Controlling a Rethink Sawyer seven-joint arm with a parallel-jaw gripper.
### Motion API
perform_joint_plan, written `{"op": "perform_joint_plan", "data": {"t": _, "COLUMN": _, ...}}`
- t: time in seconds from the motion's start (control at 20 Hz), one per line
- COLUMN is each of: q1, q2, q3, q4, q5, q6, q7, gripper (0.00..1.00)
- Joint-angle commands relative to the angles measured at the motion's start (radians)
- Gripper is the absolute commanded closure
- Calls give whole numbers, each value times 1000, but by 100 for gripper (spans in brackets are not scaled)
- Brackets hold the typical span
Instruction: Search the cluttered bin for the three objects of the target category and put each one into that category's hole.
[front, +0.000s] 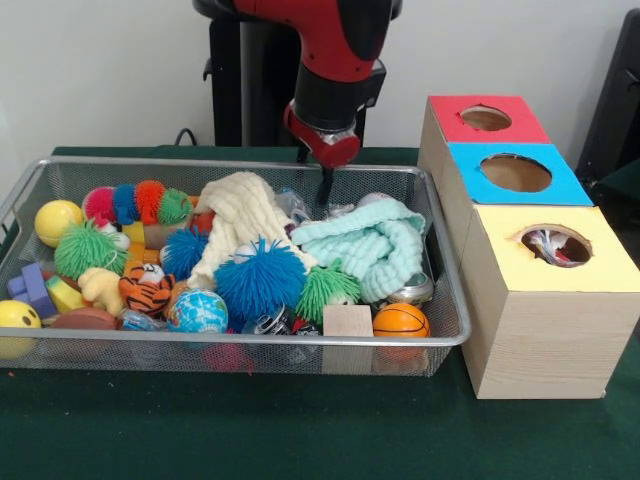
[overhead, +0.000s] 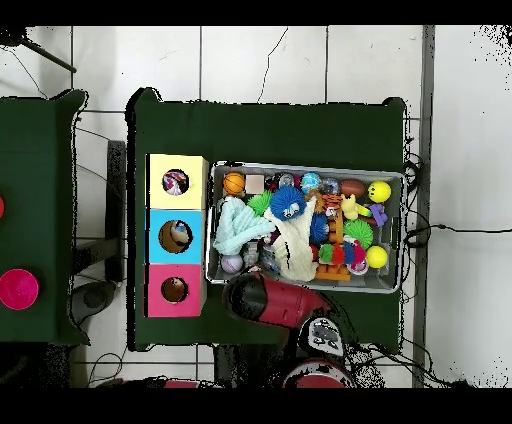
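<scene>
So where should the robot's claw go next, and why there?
Probably a little sideways and down onto the cream cloth. The gripper hangs over the back of the bin, just beside that cloth, which lies on top of the toys. The yellow box's hole already shows something dotted inside.

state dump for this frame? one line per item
end effector: low over the bin's far side, empty; open
bin: cluttered
cream-yellow waffle cloth: in the bin, draped over toys
mint knit cloth: in the bin, bunched
yellow-topped box's hole: something white and multicoloured inside
red-topped box's hole: nothing visible inside
</scene>
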Motion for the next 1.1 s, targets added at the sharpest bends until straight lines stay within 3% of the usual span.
{"op": "perform_joint_plan", "data": {"t": 0.05, "q1": 10, "q2": -74, "q3": 58, "q4": -38, "q5": 19, "q6": 199, "q7": 31, "gripper": 0}}
{"op": "perform_joint_plan", "data": {"t": 0.65, "q1": 19, "q2": -101, "q3": 50, "q4": -97, "q5": 3, "q6": 316, "q7": 28, "gripper": 0}}
{"op": "perform_joint_plan", "data": {"t": 1.1, "q1": -5, "q2": -9, "q3": 67, "q4": -199, "q5": -9, "q6": 291, "q7": 1, "gripper": 0}}
